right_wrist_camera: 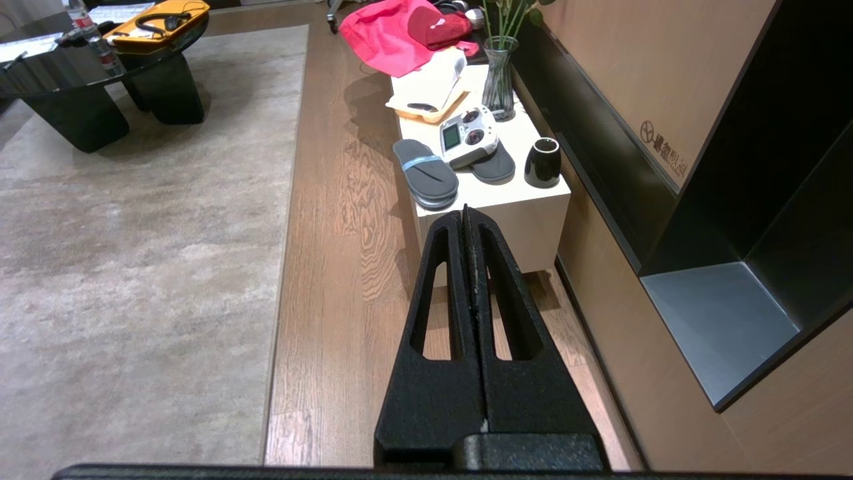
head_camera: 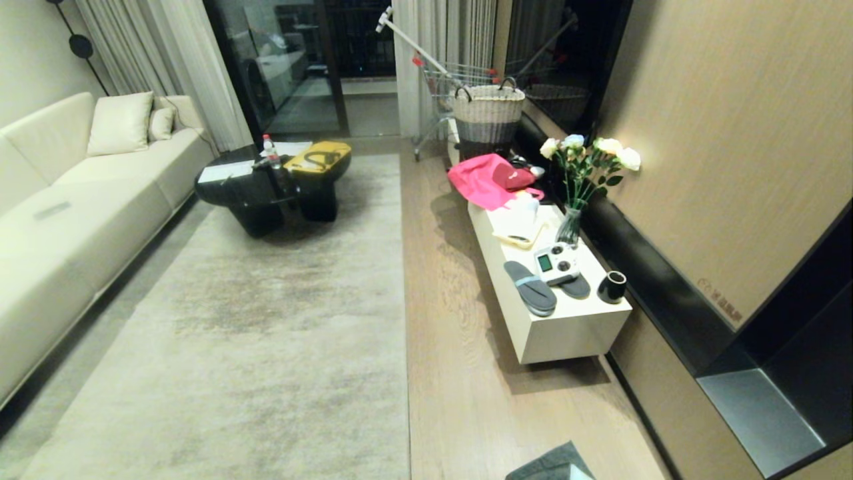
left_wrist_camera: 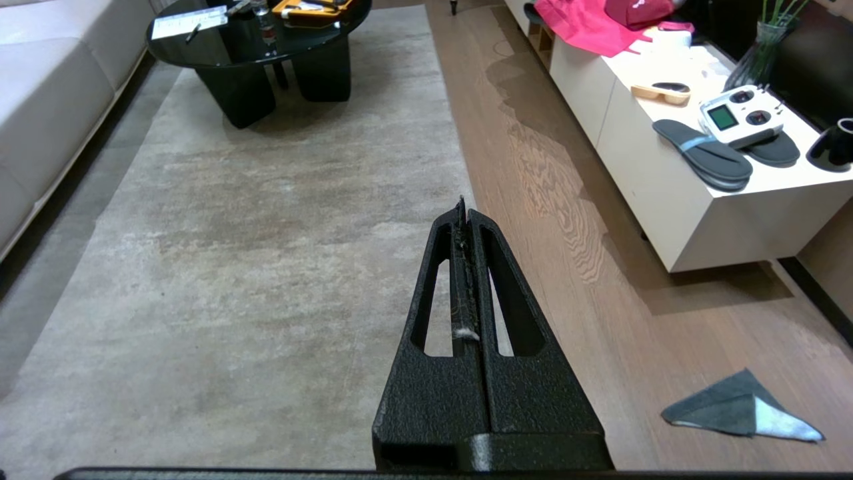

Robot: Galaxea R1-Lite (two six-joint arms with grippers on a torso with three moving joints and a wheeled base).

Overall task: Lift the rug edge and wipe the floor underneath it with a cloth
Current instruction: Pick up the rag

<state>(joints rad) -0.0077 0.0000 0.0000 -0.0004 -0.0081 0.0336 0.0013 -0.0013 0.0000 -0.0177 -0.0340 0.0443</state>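
I am looking over a living room where the rug (head_camera: 266,320) is covering most of the floor (head_camera: 453,347), and nothing of the task has begun. The rug edge (head_camera: 405,320) is running straight along the bare wood planks between the rug and the low white cabinet (head_camera: 566,333), lying flat all the way.

The cloth (left_wrist_camera: 740,408) is lying on the planks near me, well apart from the rug edge, with one pale corner folded over the dark grey side. Only its tip is peeking into the bottom of my head view.

My left gripper (left_wrist_camera: 464,207) is hanging over the rug close to its border, fingers pressed together on nothing. My right gripper (right_wrist_camera: 465,215) is hanging over the planks toward the cabinet, likewise closed and empty.

I judge the step in hand to be the approach. Next I am needing to open one gripper, come down on the cloth, and free the other for the border.
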